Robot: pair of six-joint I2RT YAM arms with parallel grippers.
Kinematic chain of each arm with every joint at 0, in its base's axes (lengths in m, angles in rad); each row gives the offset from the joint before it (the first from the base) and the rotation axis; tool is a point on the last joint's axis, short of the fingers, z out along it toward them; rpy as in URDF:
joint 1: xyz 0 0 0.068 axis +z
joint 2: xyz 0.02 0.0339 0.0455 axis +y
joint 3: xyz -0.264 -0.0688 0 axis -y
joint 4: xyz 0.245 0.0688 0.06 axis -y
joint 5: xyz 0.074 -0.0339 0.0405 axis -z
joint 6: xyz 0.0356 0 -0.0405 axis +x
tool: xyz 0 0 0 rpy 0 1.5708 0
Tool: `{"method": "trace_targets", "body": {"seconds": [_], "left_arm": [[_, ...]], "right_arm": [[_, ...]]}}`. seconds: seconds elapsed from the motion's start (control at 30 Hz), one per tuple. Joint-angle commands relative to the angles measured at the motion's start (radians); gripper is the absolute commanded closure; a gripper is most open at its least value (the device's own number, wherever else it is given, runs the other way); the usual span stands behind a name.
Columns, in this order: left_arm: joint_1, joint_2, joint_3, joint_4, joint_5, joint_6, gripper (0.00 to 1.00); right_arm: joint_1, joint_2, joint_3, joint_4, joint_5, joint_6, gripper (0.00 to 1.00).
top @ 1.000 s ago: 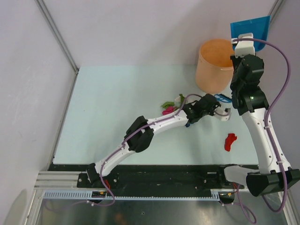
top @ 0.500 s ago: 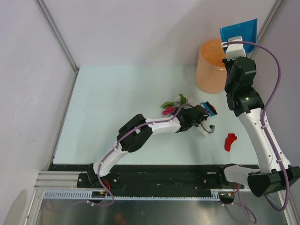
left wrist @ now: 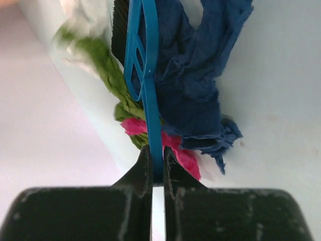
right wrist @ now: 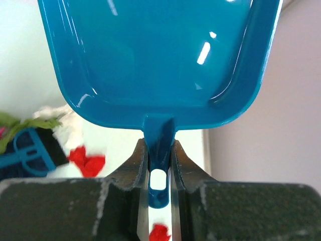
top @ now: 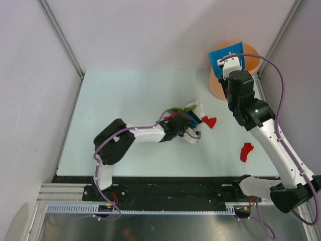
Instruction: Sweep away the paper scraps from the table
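My left gripper (top: 184, 124) is shut on the handle of a blue hand brush (top: 192, 117), low on the table (top: 125, 100). In the left wrist view the gripper (left wrist: 157, 168) clamps the brush handle (left wrist: 145, 75); green (left wrist: 108, 65), pink (left wrist: 184, 156), white (left wrist: 85, 15) and dark blue (left wrist: 195, 85) paper scraps lie bunched against the brush. One red scrap (top: 208, 122) lies just right of the brush, another (top: 246, 151) further right. My right gripper (top: 228, 64) is shut on the handle of the blue dustpan (top: 224, 53), held up in the air; the right wrist view shows its fingers (right wrist: 159, 155) pinching the dustpan (right wrist: 155, 55).
An orange bucket (top: 251, 54) stands at the table's far right corner, partly behind the dustpan. Metal frame posts rise at the back corners. The black rail with the arm bases (top: 175, 187) runs along the near edge.
My left gripper has pulled back leftwards with the brush toward the scrap cluster. My right arm has swung the dustpan left, in front of the bucket. A red scrap now lies beside the brush.
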Motion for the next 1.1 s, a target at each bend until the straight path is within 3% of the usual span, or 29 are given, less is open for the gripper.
{"method": "trace_targets", "body": {"seconds": [0.0,0.27,0.37,0.53,0.67,0.8,0.9,1.07], "left_arm": [[0.066,-0.108,-0.113,-0.143,0.048,-0.163,1.00],[0.148,-0.286,-0.173,-0.219,0.151,-0.301,1.00],[0.197,-0.340,-0.141,-0.256,0.227,-0.404,1.00],[0.267,-0.392,-0.013,-0.334,0.384,-0.697,1.00],[0.303,-0.426,0.017,-0.392,0.408,-0.812,1.00],[0.306,-0.438,0.011,-0.451,0.441,-0.912,1.00],[0.304,-0.435,-0.014,-0.471,0.448,-0.952,1.00],[0.326,-0.437,-0.020,-0.483,0.415,-0.995,1.00]], "right_arm": [[0.011,-0.054,0.033,-0.181,-0.092,0.234,1.00],[0.016,-0.083,0.033,-0.325,-0.250,0.377,1.00],[0.022,-0.056,0.032,-0.440,-0.368,0.443,1.00],[0.048,-0.002,-0.051,-0.624,-0.522,0.547,1.00],[0.087,-0.033,-0.197,-0.608,-0.580,0.630,1.00],[0.204,-0.045,-0.284,-0.582,-0.634,0.705,1.00],[0.290,-0.013,-0.321,-0.583,-0.616,0.747,1.00],[0.327,0.110,-0.405,-0.525,-0.662,0.750,1.00]]}}
